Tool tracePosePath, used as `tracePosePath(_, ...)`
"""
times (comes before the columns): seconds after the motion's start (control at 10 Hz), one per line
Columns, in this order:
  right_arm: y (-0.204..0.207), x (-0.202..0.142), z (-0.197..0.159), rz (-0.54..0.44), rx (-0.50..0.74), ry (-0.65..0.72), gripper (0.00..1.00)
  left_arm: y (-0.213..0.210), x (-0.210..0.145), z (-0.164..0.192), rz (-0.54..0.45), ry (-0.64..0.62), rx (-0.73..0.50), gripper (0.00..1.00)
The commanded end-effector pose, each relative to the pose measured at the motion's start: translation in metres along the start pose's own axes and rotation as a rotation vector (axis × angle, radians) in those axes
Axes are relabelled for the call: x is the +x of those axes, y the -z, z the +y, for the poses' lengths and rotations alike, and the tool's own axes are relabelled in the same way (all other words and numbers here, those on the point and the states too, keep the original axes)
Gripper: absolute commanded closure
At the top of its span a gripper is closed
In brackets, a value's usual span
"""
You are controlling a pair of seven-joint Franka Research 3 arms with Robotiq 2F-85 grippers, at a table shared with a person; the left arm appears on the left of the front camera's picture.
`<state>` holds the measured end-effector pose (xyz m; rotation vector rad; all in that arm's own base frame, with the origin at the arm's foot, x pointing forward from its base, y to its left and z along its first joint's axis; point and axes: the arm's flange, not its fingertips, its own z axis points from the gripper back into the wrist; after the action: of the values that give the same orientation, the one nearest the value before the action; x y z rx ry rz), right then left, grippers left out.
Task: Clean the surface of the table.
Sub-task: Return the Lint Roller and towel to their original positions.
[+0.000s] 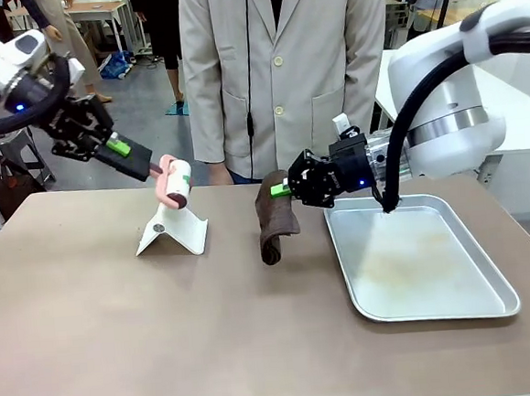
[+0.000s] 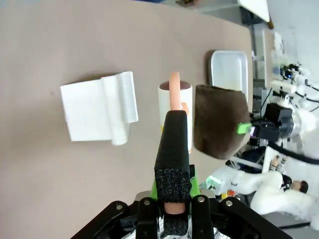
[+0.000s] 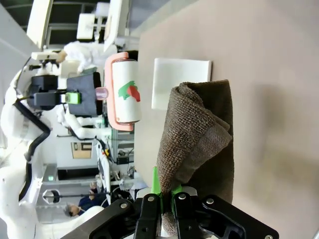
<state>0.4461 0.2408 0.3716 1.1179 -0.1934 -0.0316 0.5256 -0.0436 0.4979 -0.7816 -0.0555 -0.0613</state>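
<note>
The right tool (image 1: 287,189) is clenched on the top of a folded brown cloth (image 1: 276,217), which hangs straight down with its long axis vertical and its lower end at or just above the tabletop (image 1: 166,334); whether it touches cannot be told. So the surface to be wiped lies directly at 6 o'clock below that tool, and the right arm is the nearer one for wiping. The left tool (image 1: 148,166) is clenched on the pink handle of a lint roller (image 1: 178,184), held clear above a white folded stand (image 1: 171,228) that sits on the tabletop at about 9 o'clock from the cloth.

A shallow silver tray (image 1: 439,308) lies just beside the cloth at 3 o'clock, smudged inside. The taupe top is wide and bare toward 6 and 7 o'clock, giving ample sweep room there. A person in a pale coat (image 1: 282,68) stands at 12 o'clock.
</note>
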Motion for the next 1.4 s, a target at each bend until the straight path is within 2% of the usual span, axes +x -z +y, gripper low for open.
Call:
tracePosePath(0.0,0.024,0.010,-0.001,-0.039,0.005,0.069,0.93,0.010,0.017,-0.009,0.010,-0.032,0.048,0.78)
tracePosePath(0.1,0.031,0.015,-0.004,-0.051,0.023,0.074,0.93,0.017,0.027,-0.009,0.020,-0.026,0.089,0.78)
tracePosePath(0.3,0.043,0.017,-0.009,-0.014,0.022,0.080,0.93,0.031,0.045,-0.008,0.054,0.011,0.143,0.78)
tracePosePath(0.4,0.044,0.020,-0.012,-0.013,0.034,0.099,0.93,0.040,0.049,-0.006,0.102,0.044,0.188,0.78)
tracePosePath(0.5,0.044,0.022,-0.015,-0.014,0.038,0.113,0.93,0.047,0.050,-0.003,0.139,0.047,0.206,0.78)
tracePosePath(0.9,0.042,0.024,-0.024,-0.017,0.043,0.143,0.93,0.070,0.040,-0.010,0.185,0.016,0.261,0.78)
tracePosePath(1.1,0.038,0.024,-0.027,-0.025,0.054,0.150,0.93,0.074,0.039,-0.015,0.175,0.006,0.282,0.78)
tracePosePath(1.3,0.037,0.025,-0.029,-0.030,0.053,0.157,0.93,0.082,0.036,-0.016,0.105,-0.049,0.305,0.78)
